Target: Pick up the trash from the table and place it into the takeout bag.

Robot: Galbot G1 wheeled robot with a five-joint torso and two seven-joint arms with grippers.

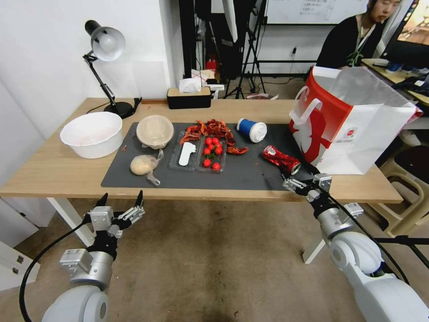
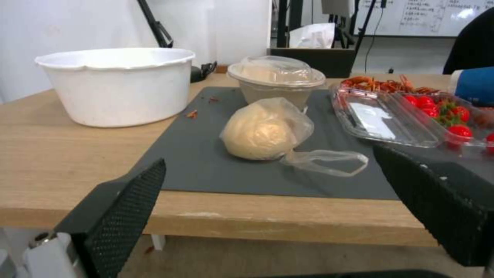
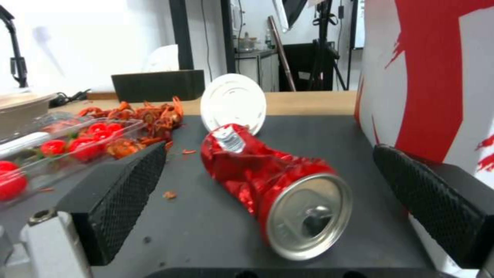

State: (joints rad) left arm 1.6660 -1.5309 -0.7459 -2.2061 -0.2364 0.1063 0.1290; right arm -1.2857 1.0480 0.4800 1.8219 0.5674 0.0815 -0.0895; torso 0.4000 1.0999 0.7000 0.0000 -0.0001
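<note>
A crushed red can (image 1: 281, 159) (image 3: 273, 181) lies on the dark grey mat (image 1: 250, 172) beside the red and white takeout bag (image 1: 353, 120) (image 3: 427, 77). My right gripper (image 1: 304, 176) (image 3: 268, 154) is open at the table's front edge, with one finger on each side of the can's near end and neither touching it. On its side behind the can lies the blue white-lidded cup (image 1: 251, 129) (image 3: 233, 102). My left gripper (image 1: 123, 195) (image 2: 270, 160) is held open in front of the front edge, facing the small clear bag with a beige lump (image 1: 143, 164) (image 2: 262, 131). The beige lidded bowl (image 1: 154, 131) (image 2: 275, 79) stands behind that bag.
A large white bowl (image 1: 92, 134) (image 2: 115, 87) stands on the wooden table (image 1: 53, 170) at the left. A clear tray with cherry tomatoes (image 1: 201, 154) and red crayfish shells (image 1: 212, 129) occupy the mat's middle. A desk lamp (image 1: 105, 49) and a tissue box (image 1: 188, 96) stand at the back.
</note>
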